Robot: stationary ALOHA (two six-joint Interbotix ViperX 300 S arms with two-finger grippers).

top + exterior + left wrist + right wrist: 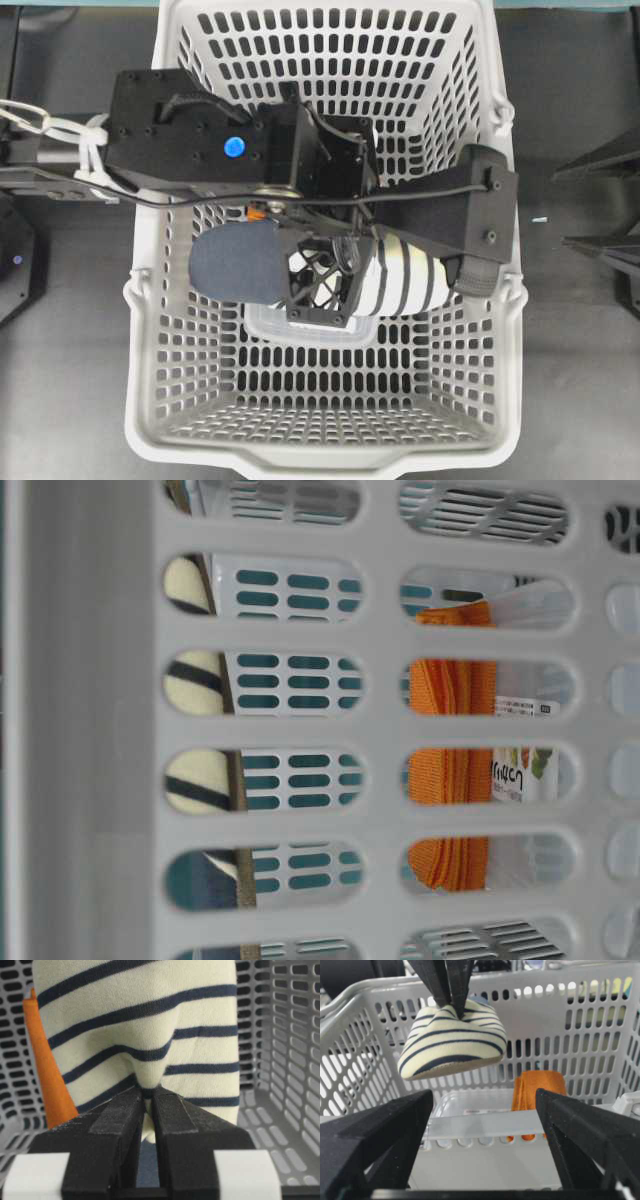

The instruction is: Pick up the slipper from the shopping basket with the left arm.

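A dark worktop [70, 380] carries the grey basket [330, 462], and my left arm reaches in over its rim from nine o'clock. My left hand [148, 1105] is clamped on a fold of the slipper's [300, 270] striped cream upper, the fabric bunched tight between the fingers [117, 1120]. The slipper hangs from that pinch, and in the right wrist view its sole is clear of the basket floor. Seen from overhead, its long axis runs from nine to three o'clock, navy heel at nine, striped toe at three. An orange cloth [537, 1090] lies folded flat just beside it, next to a clear packet [470, 1105]. My right hand [482, 1160] waits outside the basket at three o'clock, fingers spread wide, holding nothing. I judge the lift goes straight up past the rim.
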